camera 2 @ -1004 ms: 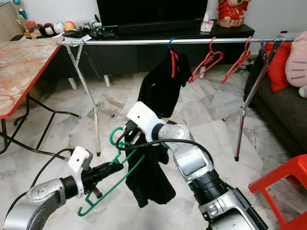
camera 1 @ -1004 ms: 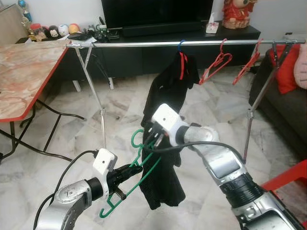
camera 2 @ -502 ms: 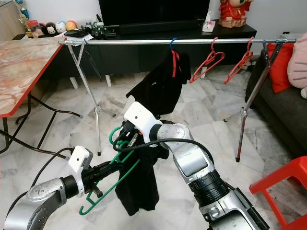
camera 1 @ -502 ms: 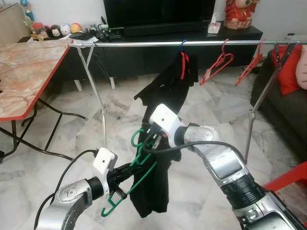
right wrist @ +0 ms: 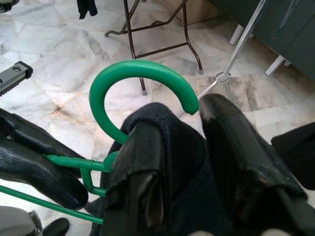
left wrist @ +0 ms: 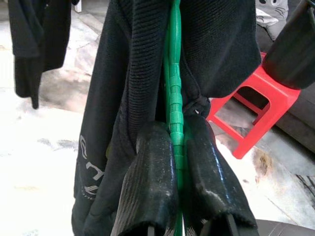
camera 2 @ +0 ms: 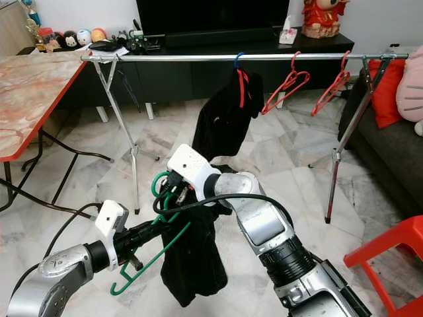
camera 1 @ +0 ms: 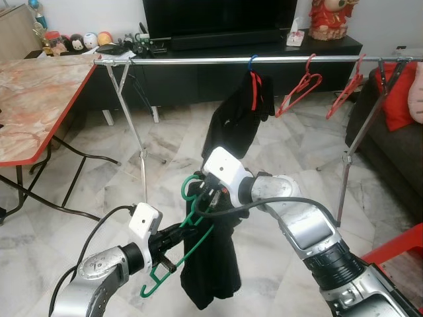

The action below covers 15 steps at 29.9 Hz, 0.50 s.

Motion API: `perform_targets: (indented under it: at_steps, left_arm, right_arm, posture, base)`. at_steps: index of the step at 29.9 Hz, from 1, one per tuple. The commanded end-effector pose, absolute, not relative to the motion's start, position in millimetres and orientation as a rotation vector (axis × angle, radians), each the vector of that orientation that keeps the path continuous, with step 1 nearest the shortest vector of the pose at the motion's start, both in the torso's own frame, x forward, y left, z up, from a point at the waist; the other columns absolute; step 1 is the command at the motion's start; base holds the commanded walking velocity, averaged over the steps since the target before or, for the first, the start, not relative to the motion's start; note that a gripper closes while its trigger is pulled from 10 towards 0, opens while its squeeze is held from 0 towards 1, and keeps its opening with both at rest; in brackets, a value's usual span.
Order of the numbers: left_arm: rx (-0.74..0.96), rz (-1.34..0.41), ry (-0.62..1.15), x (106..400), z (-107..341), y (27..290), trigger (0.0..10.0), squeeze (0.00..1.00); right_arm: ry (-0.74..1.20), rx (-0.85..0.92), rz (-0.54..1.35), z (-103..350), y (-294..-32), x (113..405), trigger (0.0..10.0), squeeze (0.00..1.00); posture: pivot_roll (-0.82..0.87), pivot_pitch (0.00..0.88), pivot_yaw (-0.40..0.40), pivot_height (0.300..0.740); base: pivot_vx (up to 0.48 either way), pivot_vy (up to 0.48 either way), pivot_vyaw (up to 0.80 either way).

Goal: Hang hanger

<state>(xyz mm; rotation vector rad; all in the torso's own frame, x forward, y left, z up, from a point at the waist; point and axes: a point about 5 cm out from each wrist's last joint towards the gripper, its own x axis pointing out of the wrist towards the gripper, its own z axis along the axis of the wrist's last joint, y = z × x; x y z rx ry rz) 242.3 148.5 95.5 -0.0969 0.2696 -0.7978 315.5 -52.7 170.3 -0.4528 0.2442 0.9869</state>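
2 claws grip the green hanger and black garment below the rail.

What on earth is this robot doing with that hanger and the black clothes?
It is putting a black garment on a green hanger. The left end effector pinches the hanger's frame, while the right end effector grips the garment beside the hook. The drying rail behind holds another black garment and two red hangers.

green hanger: smooth, glossy plastic
black garment: matt knitted cloth, ribbed
clothes rail: shiny bare metal
floor: polished marble tile
table: glossy marble-patterned top beside the clothes rail, red edge
left claw fingers: matt black rubber, rough
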Motion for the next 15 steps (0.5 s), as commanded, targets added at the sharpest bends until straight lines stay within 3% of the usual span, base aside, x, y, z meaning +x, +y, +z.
perform_targets:
  at_steps: [1, 15]
  left_arm:
    - [-0.102, -0.793, 0.238, 245.4, 100.7, 149.7, 10.0, 0.00]
    - [-0.110, -0.790, 0.227, 246.7, 101.6, 148.7, 10.0, 0.00]
  right_arm:
    - [0.197, -0.448, 1.024, 179.6, -45.4, 310.6, 10.0, 1.00]
    - [0.204, -0.489, 1.010, 179.3, -52.7, 310.5, 10.0, 1.00]
  posture:
    - [-0.18, 0.000, 0.022, 0.740]
    - [-0.18, 0.000, 0.021, 0.740]
  base:
    - [0.000, 0.000, 0.00]
    - [0.000, 0.000, 0.00]
